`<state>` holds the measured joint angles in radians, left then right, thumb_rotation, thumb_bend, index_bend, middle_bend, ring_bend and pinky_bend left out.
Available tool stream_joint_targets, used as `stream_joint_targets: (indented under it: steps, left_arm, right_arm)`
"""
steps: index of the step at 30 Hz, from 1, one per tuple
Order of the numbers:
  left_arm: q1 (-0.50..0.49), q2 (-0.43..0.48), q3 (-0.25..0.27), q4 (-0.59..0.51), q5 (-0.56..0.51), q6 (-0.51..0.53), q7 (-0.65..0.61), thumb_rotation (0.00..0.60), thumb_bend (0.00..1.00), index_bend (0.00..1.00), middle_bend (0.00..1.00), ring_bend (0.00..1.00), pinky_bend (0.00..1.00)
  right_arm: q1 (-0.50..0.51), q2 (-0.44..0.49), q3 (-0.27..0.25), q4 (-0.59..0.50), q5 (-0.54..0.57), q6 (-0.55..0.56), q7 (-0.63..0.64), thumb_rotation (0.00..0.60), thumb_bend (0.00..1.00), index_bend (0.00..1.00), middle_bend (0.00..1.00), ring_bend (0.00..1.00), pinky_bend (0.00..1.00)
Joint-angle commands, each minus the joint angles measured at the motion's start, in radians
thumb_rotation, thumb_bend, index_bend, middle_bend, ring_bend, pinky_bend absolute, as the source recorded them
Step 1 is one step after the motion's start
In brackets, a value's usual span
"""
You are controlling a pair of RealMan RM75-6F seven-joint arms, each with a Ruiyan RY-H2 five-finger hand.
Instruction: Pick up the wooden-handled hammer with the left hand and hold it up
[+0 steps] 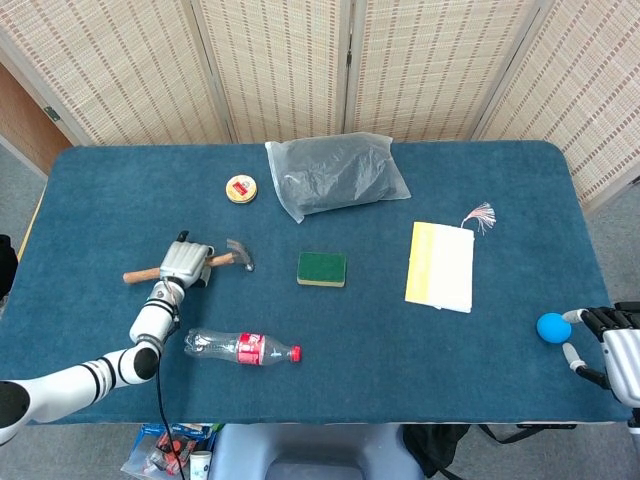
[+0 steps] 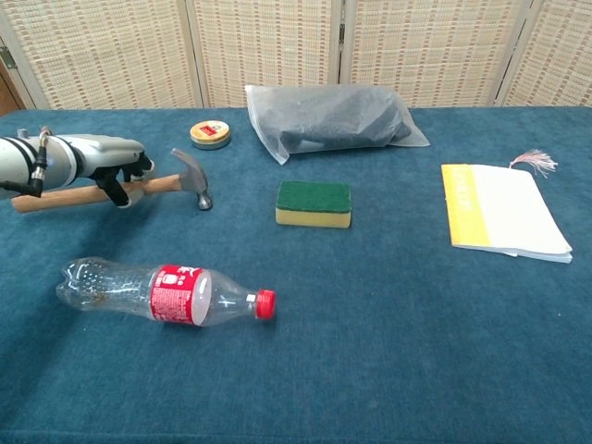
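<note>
Hammer (image 2: 176, 180) lies left of sponge (image 2: 314, 203), bottle (image 2: 162, 293) in front, tin (image 2: 210, 135) seemingly behind

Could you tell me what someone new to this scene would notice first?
Probably the left hand gripping the wooden-handled hammer at the table's left side. Next, the grey plastic bag at the back centre, and the blue ball by the right hand at the right edge.

Plastic bottle (image 2: 162, 293) w/ red label & cap lying on its side, front left. Green sponge (image 2: 314, 203) mid-table. Grey bag (image 2: 330, 120) at back, small round tin (image 2: 211, 135) left of it. Yellow-edged notebook (image 2: 504, 223) right. Blue ball (image 1: 552, 327) far right.
</note>
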<state>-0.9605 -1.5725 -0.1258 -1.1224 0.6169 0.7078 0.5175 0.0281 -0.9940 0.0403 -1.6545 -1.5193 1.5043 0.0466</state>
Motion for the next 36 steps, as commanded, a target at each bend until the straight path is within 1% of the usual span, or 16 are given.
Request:
stream_joint_targets:
  steps: [1,4,5,6,7,9,12,14,16,20,23,25,30,33,36]
  left_arm:
    - [0.015,-0.008,-0.008,0.022,0.065,-0.004,-0.054,0.600,0.61,0.50,0.62,0.41,0.11]
    - [0.028,-0.007,-0.013,0.028,0.129,-0.007,-0.109,0.600,0.61,0.54,0.67,0.47,0.31]
    - [0.034,-0.005,-0.018,0.023,0.151,-0.009,-0.135,0.600,0.61,0.55,0.68,0.50,0.40]
    - [0.039,0.000,-0.023,0.017,0.174,-0.013,-0.162,0.600,0.61,0.57,0.70,0.55,0.50]
    - [0.044,0.006,-0.027,0.009,0.200,-0.015,-0.190,0.600,0.61,0.58,0.72,0.58,0.56]
    - [0.059,0.020,-0.038,-0.011,0.274,-0.008,-0.262,0.600,0.61,0.61,0.76,0.68,0.71]
    - [0.081,0.031,-0.051,-0.031,0.399,0.035,-0.376,0.600,0.61,0.65,0.80,0.74,0.83]
    - [0.094,0.036,-0.057,-0.040,0.483,0.066,-0.466,0.600,0.61,0.66,0.82,0.77,0.88]
    - [0.101,0.039,-0.060,-0.046,0.559,0.094,-0.554,0.600,0.61,0.67,0.83,0.78,0.92]
    - [0.101,0.036,-0.055,-0.044,0.687,0.154,-0.682,0.600,0.61,0.67,0.83,0.82,0.98]
    - [0.093,0.025,-0.057,-0.044,0.750,0.187,-0.779,0.600,0.61,0.67,0.84,0.86,1.00]
    - [0.086,0.016,-0.060,-0.037,0.775,0.200,-0.818,0.600,0.61,0.68,0.84,0.89,1.00]
    - [0.054,-0.027,-0.062,0.000,0.801,0.193,-0.838,0.600,0.61,0.68,0.84,0.91,1.00]
    - [0.034,-0.067,-0.065,0.040,0.801,0.187,-0.810,0.600,0.61,0.68,0.85,0.91,1.00]
    - [0.018,-0.119,-0.066,0.103,0.806,0.198,-0.770,0.600,0.61,0.69,0.86,0.92,1.00]
  right_arm:
    - [-0.001,0.000,0.001,0.000,0.001,0.001,0.000,0.600,0.32,0.37,0.39,0.30,0.30]
    - [-0.001,0.000,0.001,-0.001,0.000,0.001,0.001,0.600,0.32,0.37,0.39,0.30,0.30]
    - [-0.001,0.000,0.001,0.000,0.001,0.001,0.001,0.600,0.32,0.37,0.39,0.30,0.30]
    - [-0.001,0.000,0.000,0.000,0.001,0.000,0.001,0.600,0.32,0.37,0.39,0.30,0.30]
    - [-0.002,0.000,0.001,0.000,0.002,0.000,0.001,0.600,0.32,0.37,0.39,0.30,0.30]
    - [-0.003,0.000,0.001,0.001,0.002,0.002,0.002,0.600,0.32,0.37,0.39,0.30,0.30]
    - [-0.003,0.000,0.001,0.001,0.002,0.003,0.003,0.600,0.32,0.37,0.39,0.30,0.30]
    - [-0.003,-0.001,0.001,0.001,0.002,0.002,0.002,0.600,0.32,0.37,0.39,0.30,0.30]
    - [-0.003,-0.002,0.001,0.001,0.001,0.002,0.002,0.600,0.32,0.37,0.39,0.30,0.30]
    - [-0.001,-0.002,0.001,0.000,0.000,-0.002,-0.001,0.600,0.32,0.37,0.39,0.30,0.30]
    - [-0.001,-0.001,0.001,-0.004,0.001,-0.002,-0.004,0.600,0.32,0.37,0.39,0.30,0.30]
    - [-0.002,0.000,0.001,-0.005,0.001,-0.002,-0.006,0.600,0.32,0.37,0.39,0.30,0.30]
    - [-0.004,0.001,-0.001,-0.008,0.006,-0.003,-0.009,0.600,0.32,0.37,0.39,0.30,0.30]
    - [-0.006,0.001,-0.002,-0.007,0.007,-0.003,-0.010,0.600,0.32,0.37,0.39,0.30,0.30]
    - [-0.009,0.003,-0.001,-0.007,0.009,0.000,-0.009,0.600,0.32,0.37,0.39,0.30,0.30]
